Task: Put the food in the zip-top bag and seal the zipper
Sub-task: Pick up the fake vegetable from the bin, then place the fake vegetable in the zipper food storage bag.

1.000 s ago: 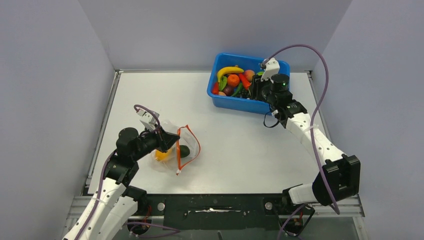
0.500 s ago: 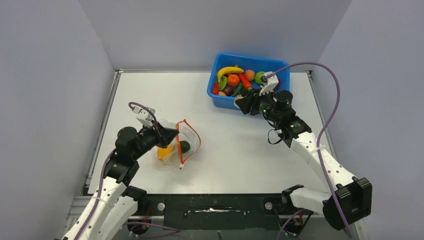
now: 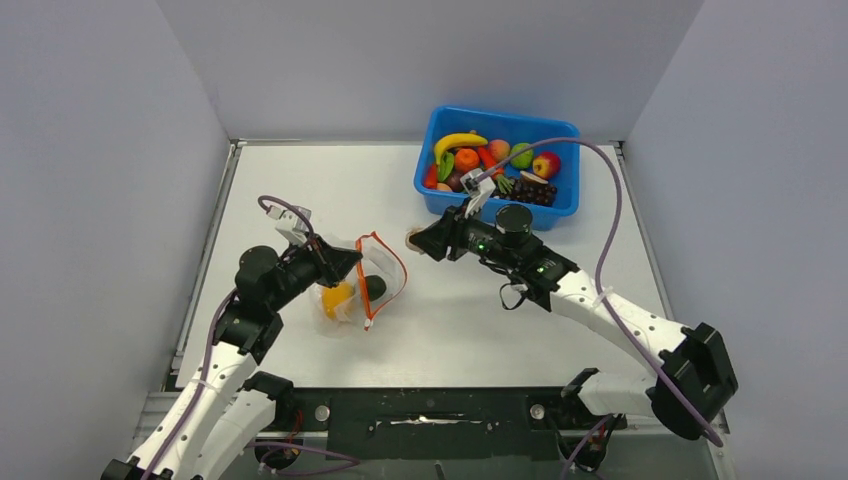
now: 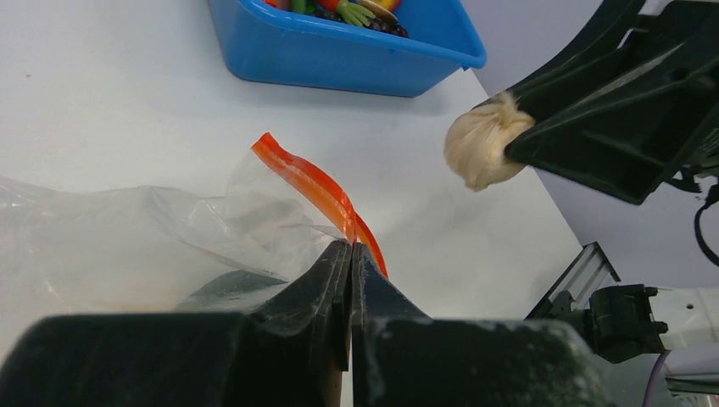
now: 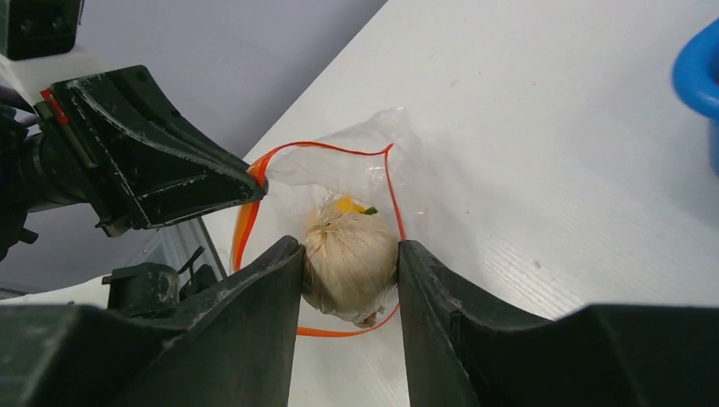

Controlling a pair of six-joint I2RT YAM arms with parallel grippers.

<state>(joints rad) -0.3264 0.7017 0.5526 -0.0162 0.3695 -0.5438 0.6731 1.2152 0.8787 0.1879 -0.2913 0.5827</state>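
- The zip-top bag [image 3: 350, 290] lies on the left part of the table [image 3: 300, 190]. Its mouth is propped open and faces right, and the orange-red zipper [image 3: 388, 272] forms a loop around the opening.
- Inside the bag we see a yellow-orange pepper [image 3: 335, 298] and a dark green piece [image 3: 375, 288].
- The left gripper [image 4: 350, 254] has its jaws pressed fully together on the bag's rim, right at the zipper, and holds that edge up off the table.
- The right gripper [image 5: 349, 253] stands partly open, its fingers clamped on a pale, papery bulb [image 4: 482, 151], possibly garlic.
- The bulb hangs just right of the bag's mouth, apart from the zipper.
- The blue bin [image 3: 500, 212] of remaining food sits at the far right of the table.
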